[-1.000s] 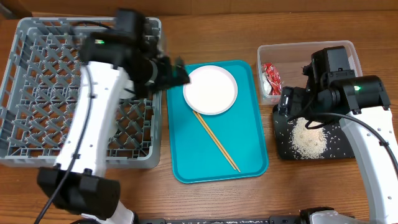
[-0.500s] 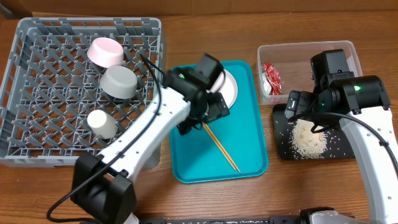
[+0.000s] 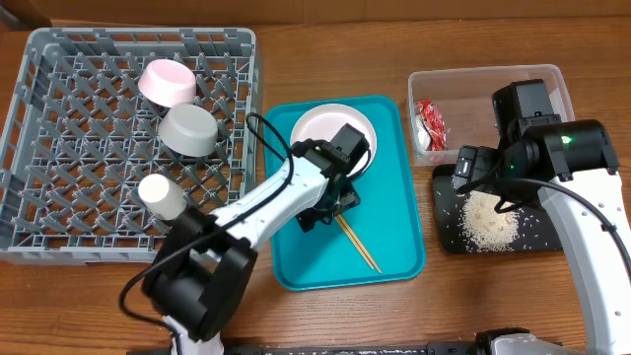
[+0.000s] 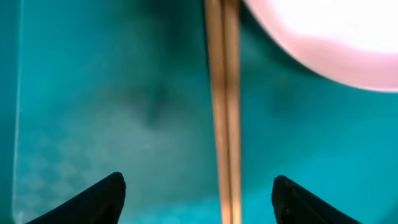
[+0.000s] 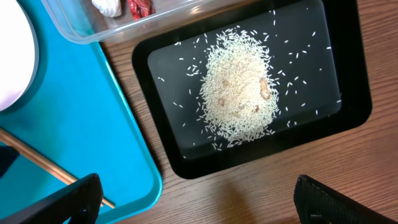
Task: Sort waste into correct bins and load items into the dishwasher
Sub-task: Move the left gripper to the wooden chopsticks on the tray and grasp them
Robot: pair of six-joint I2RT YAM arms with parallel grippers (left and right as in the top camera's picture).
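My left hand (image 4: 198, 202) hangs spread wide over the teal tray (image 4: 93, 93), one finger on either side of the chopsticks (image 4: 222, 93) and clear of them, with the white plate (image 4: 336, 37) at its 1 o'clock. My right hand (image 5: 199, 202) is spread too, holding nothing, above the black tray (image 5: 336, 62) and its rice (image 5: 239, 93); the clear tub (image 3: 552, 79) with the red wrapper (image 3: 430, 123) sits at that tray's 12 o'clock. At the teal tray's 9 o'clock, the dish rack (image 3: 59, 148) on the counter (image 3: 493, 296) holds the pink bowl (image 3: 168, 81), grey bowl (image 3: 189, 129) and cup (image 3: 161, 195).
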